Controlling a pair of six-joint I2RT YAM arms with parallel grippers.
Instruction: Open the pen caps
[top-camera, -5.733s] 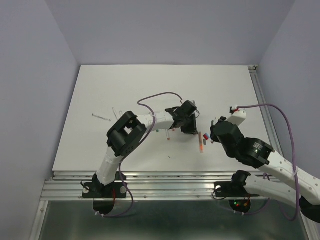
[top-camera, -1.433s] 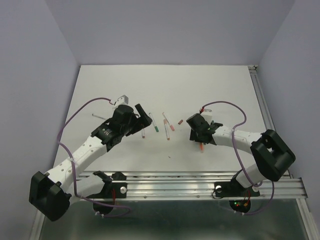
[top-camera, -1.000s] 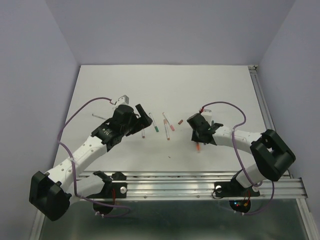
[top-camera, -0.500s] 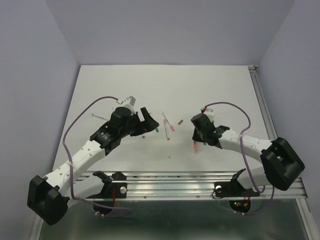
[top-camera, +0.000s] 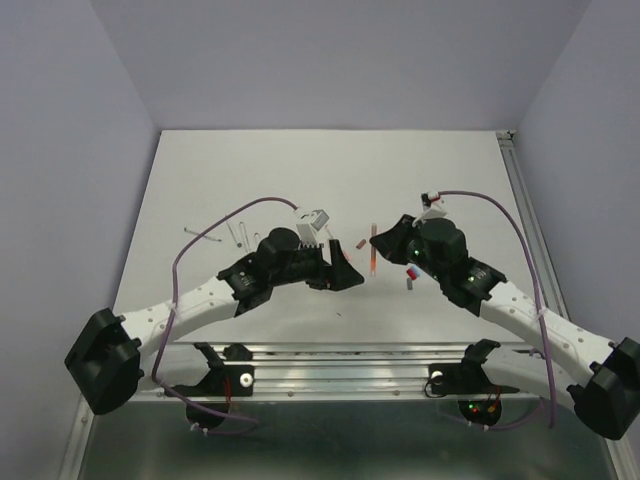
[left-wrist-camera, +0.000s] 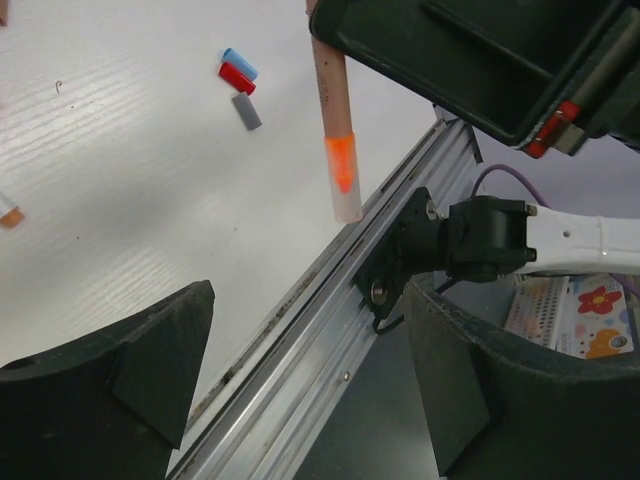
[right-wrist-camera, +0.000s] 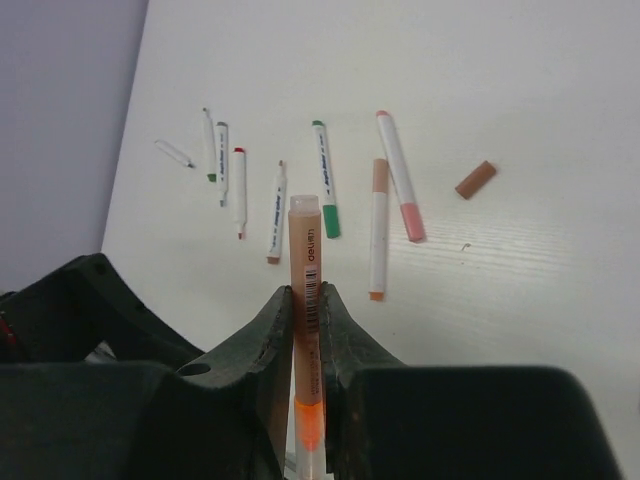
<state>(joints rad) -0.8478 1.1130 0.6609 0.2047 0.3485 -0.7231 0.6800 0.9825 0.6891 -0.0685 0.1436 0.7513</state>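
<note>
White table (top-camera: 250, 170) below, right gripper (right-wrist-camera: 305, 300) clamps an orange pen (right-wrist-camera: 305, 240), end cropped; left gripper (left-wrist-camera: 310, 300) gapes empty.

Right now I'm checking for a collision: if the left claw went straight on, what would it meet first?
Most likely the orange pen held in the shut right claw: its tip end hangs ahead of the open left claw. Depth is unclear, so it might pass underneath.

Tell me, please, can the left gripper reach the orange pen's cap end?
Probably yes: the left gripper is open, and the cap end of the orange pen sticks out free of the right gripper.
</note>
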